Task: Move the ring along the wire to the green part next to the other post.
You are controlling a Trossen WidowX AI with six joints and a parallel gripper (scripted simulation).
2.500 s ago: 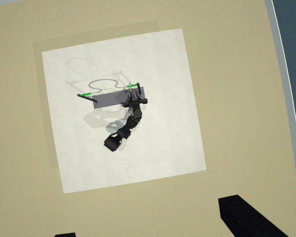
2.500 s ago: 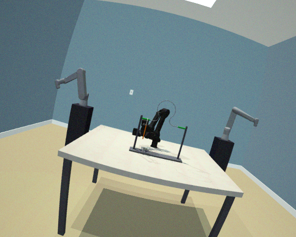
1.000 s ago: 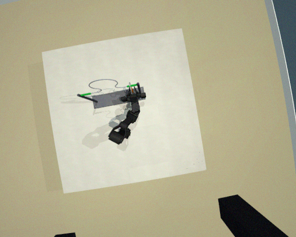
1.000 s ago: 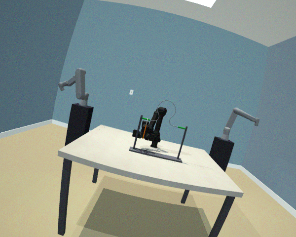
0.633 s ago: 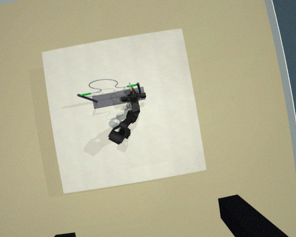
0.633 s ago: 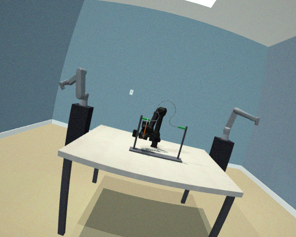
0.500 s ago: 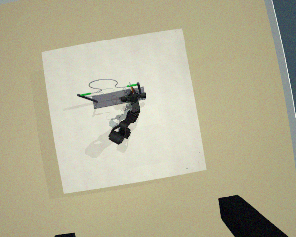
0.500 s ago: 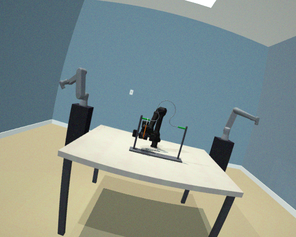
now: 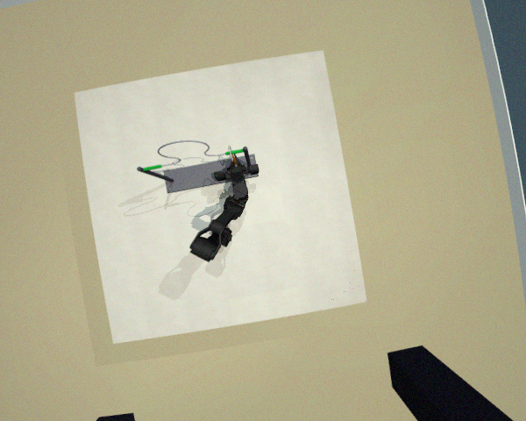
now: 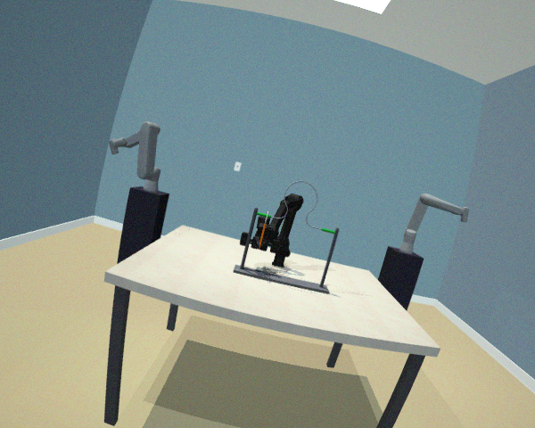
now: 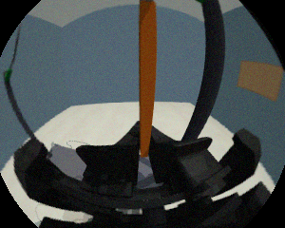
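Observation:
The orange handle [image 9: 234, 159] [image 10: 262, 232] [image 11: 147, 71] hangs down from the pale ring [image 9: 230, 151] [image 10: 267, 214], which is around the wire at the near green part [image 9: 238, 152] [image 10: 260, 214]. This green part adjoins one post [image 9: 246, 158] [image 10: 249, 237] [image 11: 216, 57]. My gripper [image 9: 235, 167] [image 11: 142, 123] is shut on the handle near its lower end. The thin grey wire [image 9: 181, 141] [image 10: 300, 181] loops up between the green parts. The other green part [image 9: 152, 167] [image 10: 328, 231] [image 11: 8, 75] is beside the far post [image 9: 157, 174] [image 10: 329, 258]. The ring is outside the wrist view.
The near post stands close beside my gripper, on the right in the wrist view. Both posts rise from a grey base plate [image 9: 190, 176] [image 10: 300, 282] on the pale table [image 9: 290, 253] [image 10: 189, 285]. Two grey arms on dark pedestals stand beyond the table in the exterior view.

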